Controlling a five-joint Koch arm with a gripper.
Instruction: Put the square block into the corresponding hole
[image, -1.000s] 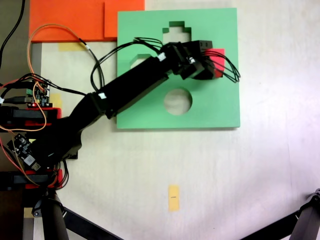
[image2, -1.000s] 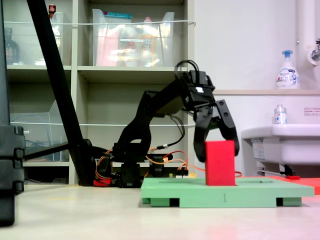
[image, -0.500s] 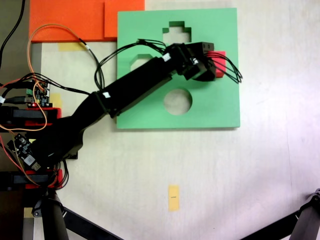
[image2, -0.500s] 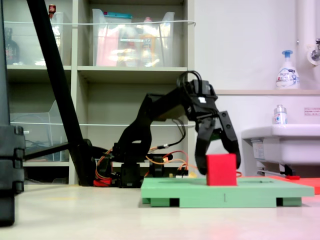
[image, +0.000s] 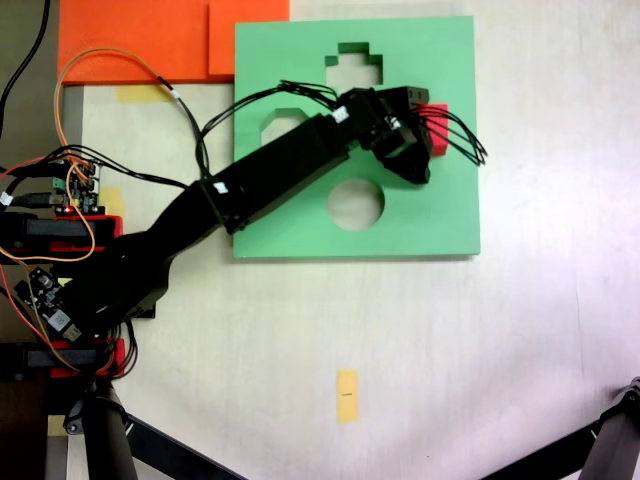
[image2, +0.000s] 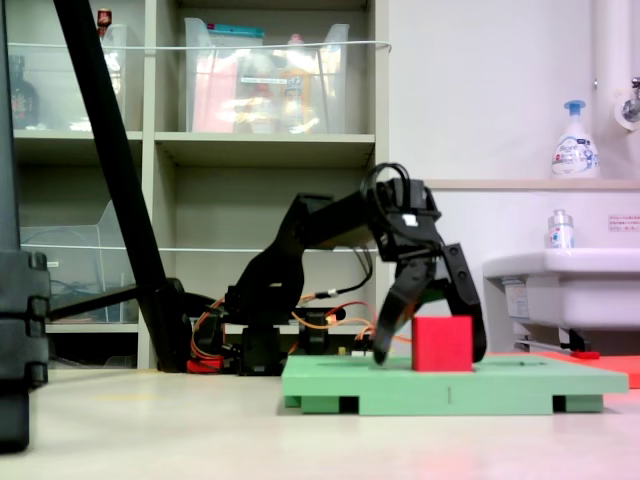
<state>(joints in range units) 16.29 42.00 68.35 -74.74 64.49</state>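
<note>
Going left to right in the first exterior view: the orange foam sheets (image: 170, 40) sat up at 11 o'clock, the arm's base and wiring at 9, and the green board (image: 440, 215) filled the upper middle. On the board, the octagonal cutout (image: 283, 122) was at its 9 o'clock, the cross-shaped cutout (image: 352, 65) at 12, the round cutout (image: 356, 203) near 6. The claw (image: 425, 140) was over at the board's 3 o'clock, covering most of the square block (image: 438, 115), so I couldn't see the corresponding hole itself.

The second exterior view helped more. The square block (image2: 442, 343) stood low on the board (image2: 520, 385), only a stubby bit above the surface, so my guess is it had sunk partway into the hole. The claw (image2: 430, 352) was spread wide, one finger on each side of the block and, as far as I could tell, not pinching it.

To do this step well, I'd say: lift straight up without brushing the cube, then check it's flush. If it's cocked, a gentle tap from above beats re-grabbing, since foam binds on foam.

Writing-wise, the pump bottle (image2: 575, 140) on the ledge at 2 o'clock had a label, too small to read.
</note>
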